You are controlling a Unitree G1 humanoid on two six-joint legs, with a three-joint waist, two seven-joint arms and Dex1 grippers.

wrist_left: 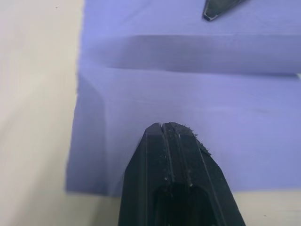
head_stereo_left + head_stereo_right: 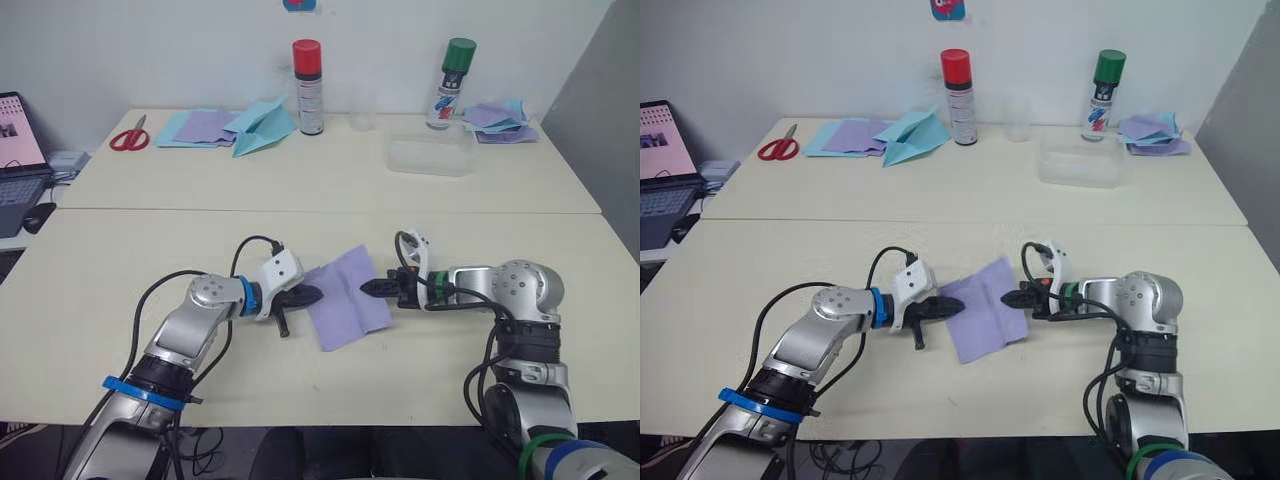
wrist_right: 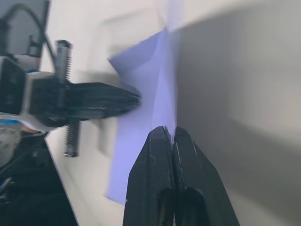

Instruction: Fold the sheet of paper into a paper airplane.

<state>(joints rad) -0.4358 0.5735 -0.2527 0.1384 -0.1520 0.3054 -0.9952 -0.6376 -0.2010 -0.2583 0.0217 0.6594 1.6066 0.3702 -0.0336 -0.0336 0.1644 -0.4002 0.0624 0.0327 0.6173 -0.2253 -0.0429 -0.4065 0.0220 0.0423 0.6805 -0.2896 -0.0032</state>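
while empty, clear tub [image 2: 432, 157] stands.

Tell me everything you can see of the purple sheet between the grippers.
The sheet of paper is thin, lavender, roughly square, with a crease across it. It lies skewed on the near cream table. The right gripper has its jaws shut on the right edge, which lifts slightly. The left gripper, jaws shut, presses on its left edge.

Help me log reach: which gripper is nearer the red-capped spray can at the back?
Left, though narrowly. The left gripper rests on the lavender sheet of paper almost straight in front of the red-capped spray can; the right gripper pinches the sheet's opposite edge, farther to the right.
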